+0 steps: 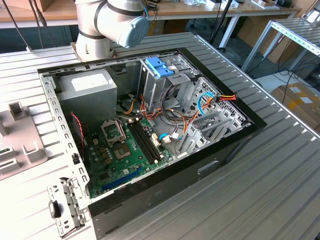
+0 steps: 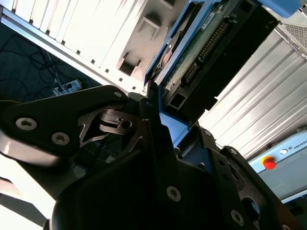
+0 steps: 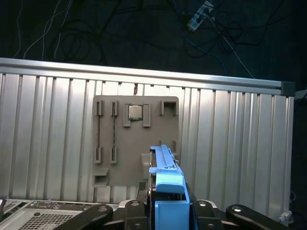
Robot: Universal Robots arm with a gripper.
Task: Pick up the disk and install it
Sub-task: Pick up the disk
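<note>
The pincer point(image 3: 169, 205) tight on the disk point(image 3: 164, 163)

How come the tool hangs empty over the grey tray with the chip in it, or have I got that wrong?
Not empty: the first wrist view shows the tool gripping the disk with its blue trim. It does hang over the grey tray with the chip in it.

Ribbed aluminium worktop point(image 1: 270, 190). Wooden desks point(image 1: 190, 11) behind. Metal rack point(image 1: 295, 30) and cardboard box point(image 1: 300, 100) at the exterior view's right. Dark floor point(image 3: 273, 33) with cables point(image 3: 96, 24) and a power strip point(image 3: 200, 13).
</note>
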